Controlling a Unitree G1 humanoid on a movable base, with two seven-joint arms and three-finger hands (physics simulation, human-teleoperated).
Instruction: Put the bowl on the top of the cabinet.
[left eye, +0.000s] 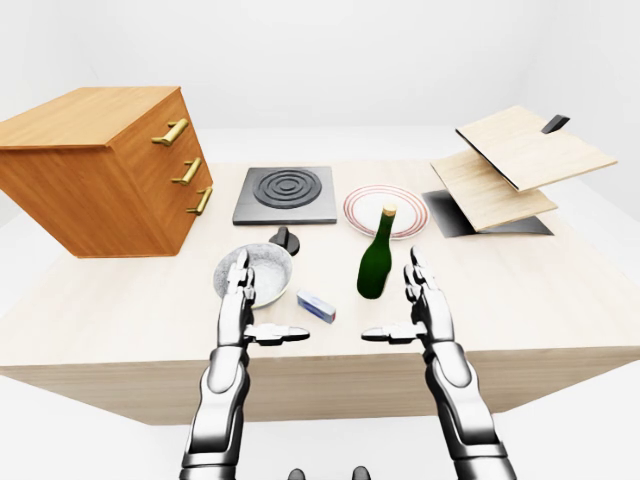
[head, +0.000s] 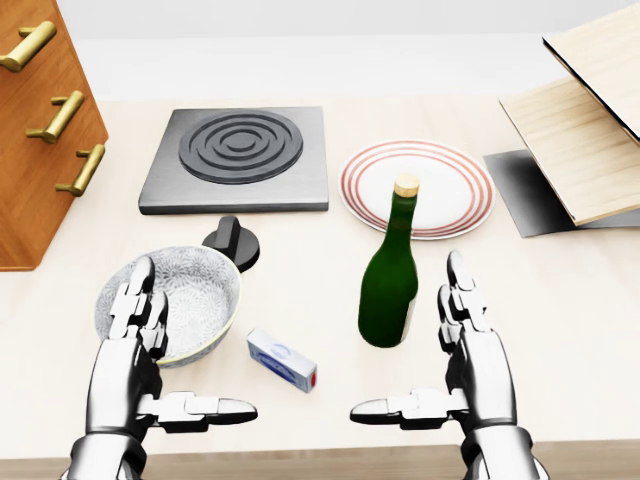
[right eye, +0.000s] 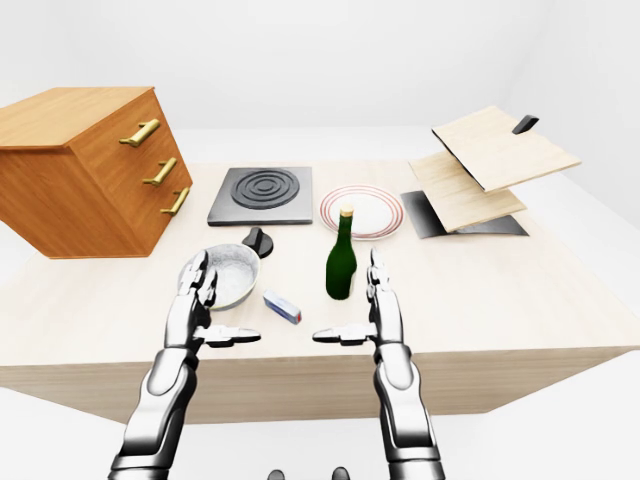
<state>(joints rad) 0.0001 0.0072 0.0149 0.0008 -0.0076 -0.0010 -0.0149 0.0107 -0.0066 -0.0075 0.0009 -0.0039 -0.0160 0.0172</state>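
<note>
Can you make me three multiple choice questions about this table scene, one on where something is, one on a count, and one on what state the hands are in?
1. In the head view, where does the bowl sit relative to the green bottle?
A. To its left
B. To its right
C. On the plate

2. How many brass handles does the cabinet show?
A. One
B. Three
C. Five

3. What state are the left hand and right hand in?
A. Both open, holding nothing
B. Left shut on the bowl
C. Right shut on the bottle

Answers:
1. A, since the bowl lies at the left beside the left hand, the bottle toward the centre.
2. B, three handles run down the drawer face.
3. A, fingers extended and thumbs out, nothing gripped.
</note>
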